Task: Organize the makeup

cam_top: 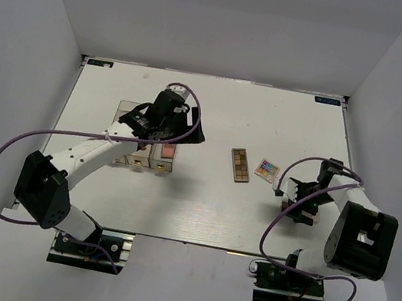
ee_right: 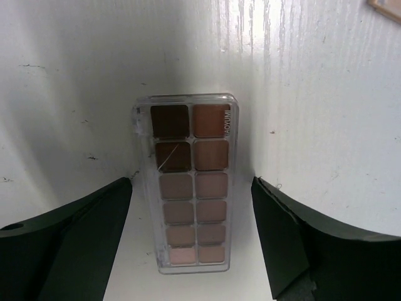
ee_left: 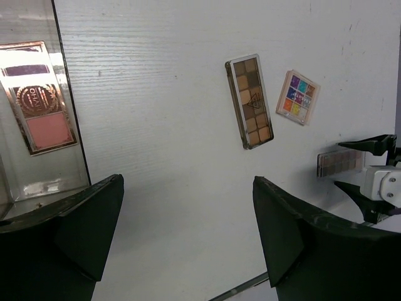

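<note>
A mauve eyeshadow palette [ee_right: 187,188] lies flat on the white table between the spread fingers of my right gripper [ee_right: 191,188], with a gap on each side. It also shows in the left wrist view [ee_left: 338,162]. A brown palette [cam_top: 241,165] and a small multicolour palette [cam_top: 266,170] lie mid-table, left of my right gripper [cam_top: 291,198]. A pink palette [ee_left: 41,97] lies inside the clear organizer [ee_left: 72,113]. My left gripper [ee_left: 188,213] is open and empty, above the table just right of the organizer.
In the top view the organizer [cam_top: 126,110] sits mid-left under the left arm, with beige items [cam_top: 139,161] in its near compartments. White walls enclose the table on three sides. A purple cable loops from each arm.
</note>
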Controlling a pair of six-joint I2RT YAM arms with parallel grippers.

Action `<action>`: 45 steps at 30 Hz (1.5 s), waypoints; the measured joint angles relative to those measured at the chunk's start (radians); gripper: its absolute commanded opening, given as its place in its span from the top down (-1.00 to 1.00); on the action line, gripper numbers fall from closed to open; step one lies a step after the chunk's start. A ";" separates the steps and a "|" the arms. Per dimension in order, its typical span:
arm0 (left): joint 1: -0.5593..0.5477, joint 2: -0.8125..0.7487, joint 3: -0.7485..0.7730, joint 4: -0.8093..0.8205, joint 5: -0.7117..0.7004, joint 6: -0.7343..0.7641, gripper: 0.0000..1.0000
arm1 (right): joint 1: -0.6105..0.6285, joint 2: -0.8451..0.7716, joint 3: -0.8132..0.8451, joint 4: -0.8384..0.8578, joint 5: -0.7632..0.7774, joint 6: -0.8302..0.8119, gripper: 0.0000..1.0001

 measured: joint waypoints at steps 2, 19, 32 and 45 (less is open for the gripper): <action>0.000 -0.010 -0.002 0.000 -0.003 -0.004 -0.87 | 0.000 -0.017 -0.014 0.006 0.001 0.001 -0.41; 0.000 -0.260 -0.013 0.007 -0.082 -0.024 -0.87 | 0.254 0.014 0.272 -0.056 -0.291 0.255 0.74; 0.000 -0.295 0.099 0.027 -0.128 -0.007 -0.95 | 0.701 0.514 0.835 0.476 -0.467 1.429 0.77; -0.011 -0.380 0.116 -0.018 -0.182 -0.029 -0.96 | 0.861 0.711 1.020 0.874 -0.371 2.204 0.74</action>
